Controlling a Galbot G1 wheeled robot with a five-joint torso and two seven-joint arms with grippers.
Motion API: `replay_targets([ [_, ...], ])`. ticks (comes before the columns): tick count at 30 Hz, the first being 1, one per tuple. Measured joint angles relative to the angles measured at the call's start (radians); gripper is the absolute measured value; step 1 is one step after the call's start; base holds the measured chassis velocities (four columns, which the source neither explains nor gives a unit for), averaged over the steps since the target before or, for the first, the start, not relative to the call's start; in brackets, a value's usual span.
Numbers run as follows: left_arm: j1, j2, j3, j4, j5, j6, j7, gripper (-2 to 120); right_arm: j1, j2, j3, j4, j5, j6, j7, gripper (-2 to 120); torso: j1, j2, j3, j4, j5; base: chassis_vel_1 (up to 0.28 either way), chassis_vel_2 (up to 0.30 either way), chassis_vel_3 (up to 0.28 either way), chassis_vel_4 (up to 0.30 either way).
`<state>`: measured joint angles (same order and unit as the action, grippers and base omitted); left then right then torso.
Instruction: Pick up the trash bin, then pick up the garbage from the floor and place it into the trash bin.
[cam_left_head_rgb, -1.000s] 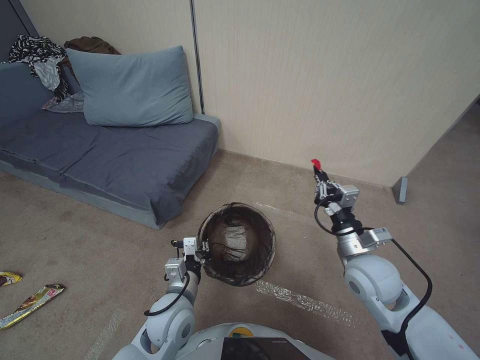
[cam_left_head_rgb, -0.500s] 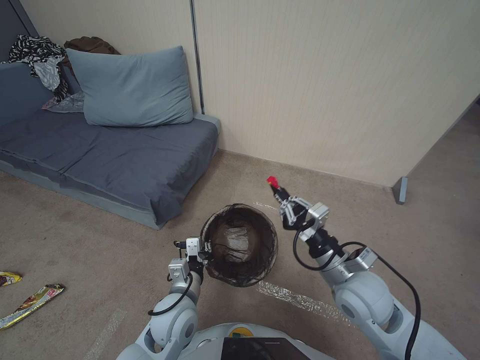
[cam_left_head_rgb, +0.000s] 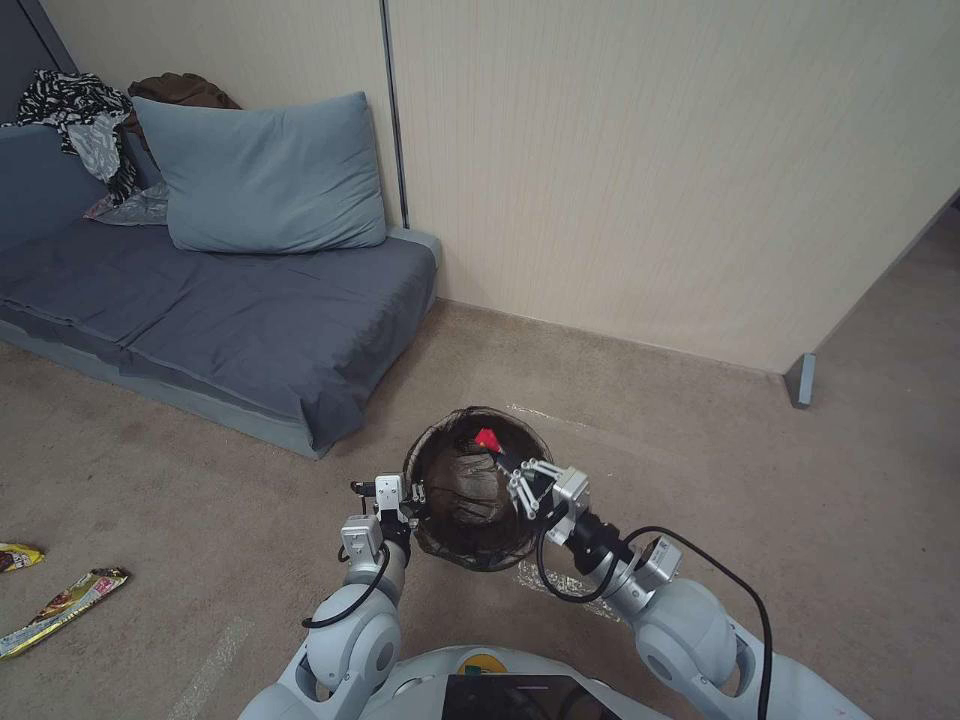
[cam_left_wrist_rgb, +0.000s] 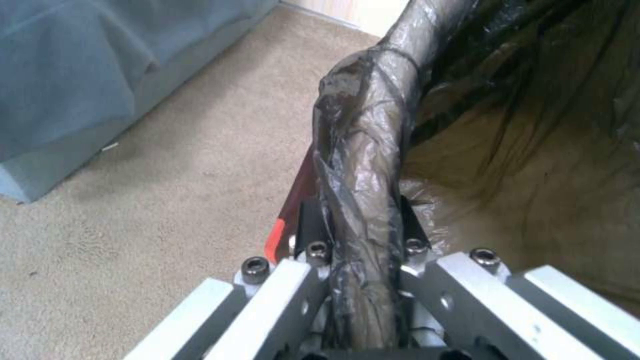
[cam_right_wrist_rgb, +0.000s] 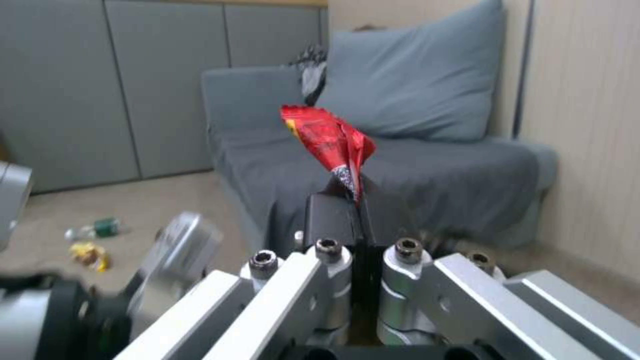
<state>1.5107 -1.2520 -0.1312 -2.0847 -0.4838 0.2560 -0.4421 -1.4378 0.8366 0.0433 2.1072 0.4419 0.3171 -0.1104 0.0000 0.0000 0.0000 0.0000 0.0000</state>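
Red wrapper (cam_left_head_rgb: 487, 439) pinched in right tool (cam_left_head_rgb: 503, 455), over trash bin (cam_left_head_rgb: 440, 540).

I am in a home living room: grey sofa (cam_left_head_rgb: 230, 300) with cushion (cam_left_head_rgb: 265, 175), carpeted floor (cam_left_head_rgb: 150, 480), panelled wall (cam_left_head_rgb: 650, 160).

Both arms: glossy white rounded shells w/ grey joint rings, black wrist collars. Left gripper (cam_left_head_rgb: 412, 497) & right gripper (cam_left_head_rgb: 513, 468): silver-aluminium linkage bars, black finger pads (cam_right_wrist_rgb: 331, 219), dark hex-socket screws just behind pads. Small silver camera blocks behind each gripper. Black cable loops off each wrist back along forearm. Torso top: white, black panel, yellow-green mark.
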Motion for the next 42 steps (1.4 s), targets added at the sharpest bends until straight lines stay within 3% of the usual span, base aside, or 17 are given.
replay_targets([
  [10, -0.001, 0.0, -0.002, -0.006, -0.001, 0.002, 0.0, 2, 0.039, -0.005, -0.11, -0.104, -0.041, 0.01, 0.02, 0, 0.0, 0.0, 0.0, 0.0, 0.0, 0.0, 0.0, 0.0, 0.0],
  [22, -0.002, -0.003, 0.002, -0.007, -0.001, 0.002, 0.0, 2, 0.058, 0.011, -0.112, -0.151, -0.062, -0.001, 0.064, 2, 0.0, 0.0, 0.0, 0.0, 0.0, 0.0, 0.0, 0.0, 0.0],
  [24, -0.002, -0.003, 0.002, -0.007, -0.001, 0.002, 0.0, 2, 0.057, 0.011, -0.111, -0.152, -0.065, -0.004, 0.07, 17, 0.0, 0.0, 0.0, 0.0, -0.0001, 0.0, 0.0, 0.0, 0.0],
  [26, -0.002, -0.003, 0.002, -0.007, -0.002, 0.002, 0.0, 2, 0.057, 0.011, -0.11, -0.152, -0.065, -0.005, 0.072, 18, 0.0, 0.0, 0.0, 0.0, -0.0001, 0.0, 0.0, 0.0, 0.0],
  [29, -0.003, -0.003, 0.003, -0.007, -0.002, 0.002, 0.0, 2, 0.057, 0.012, -0.11, -0.156, -0.072, -0.011, 0.09, 37, 0.0, 0.0, 0.0, 0.0, 0.0, 0.0, 0.0, 0.0, 0.0],
  [35, -0.003, 0.0, 0.004, -0.009, -0.003, 0.002, -0.001, 2, 0.058, 0.025, -0.108, -0.163, -0.08, -0.02, 0.124, 53, 0.0, 0.0, 0.0, 0.0, 0.0, 0.0, 0.0, 0.0, 0.0],
  [37, -0.001, 0.005, 0.004, -0.012, -0.003, 0.002, -0.001, 2, 0.055, 0.027, -0.099, -0.157, -0.08, -0.027, 0.133, 67, 0.0, 0.0, 0.0, 0.0001, 0.0, 0.0, 0.0, 0.0, 0.0],
  [42, 0.0, 0.005, 0.004, -0.013, -0.004, 0.002, -0.001, 2, 0.046, 0.034, -0.084, -0.145, -0.079, -0.03, 0.139, 84, 0.0, 0.0, 0.0, 0.0, 0.0, 0.0, 0.0, 0.0, 0.0],
])
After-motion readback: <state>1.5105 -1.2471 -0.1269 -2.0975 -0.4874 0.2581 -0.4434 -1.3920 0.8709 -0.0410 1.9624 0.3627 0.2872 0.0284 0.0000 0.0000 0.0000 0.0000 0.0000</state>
